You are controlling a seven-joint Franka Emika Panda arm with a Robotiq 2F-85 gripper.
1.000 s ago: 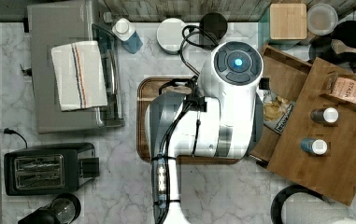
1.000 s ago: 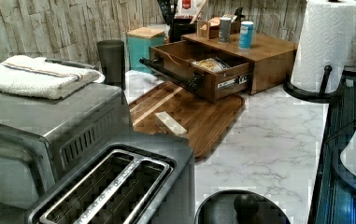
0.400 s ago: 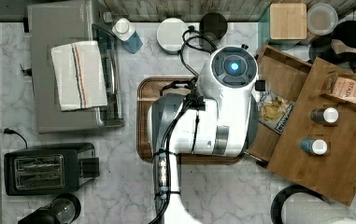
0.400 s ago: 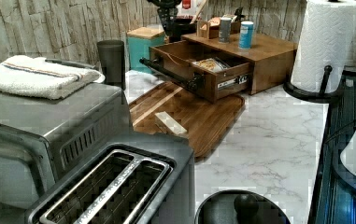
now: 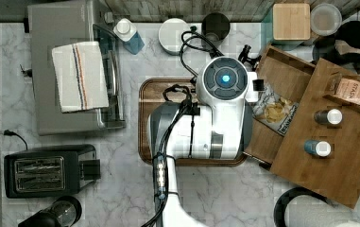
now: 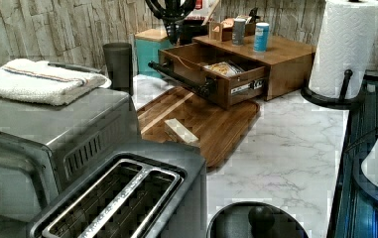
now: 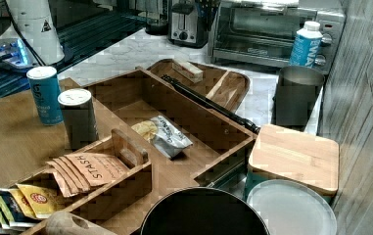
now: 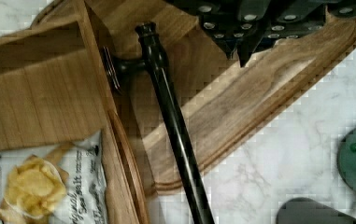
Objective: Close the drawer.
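Wooden drawer (image 7: 174, 112) pulled open from cabinet (image 5: 343, 142), chip bag (image 7: 164, 134) inside. Gripper (image 8: 241, 49) above tray (image 8: 269, 79), just beside black drawer handle (image 8: 171, 116), not touching; fingers nearly closed.

medium-brown wooden drawer (image 5: 281, 101): front wall hidden under white robot arm (image 5: 218, 118), top view | black gripper (image 8: 259, 23): cut by wrist view's edge | chip bag (image 8: 35, 186): cut off
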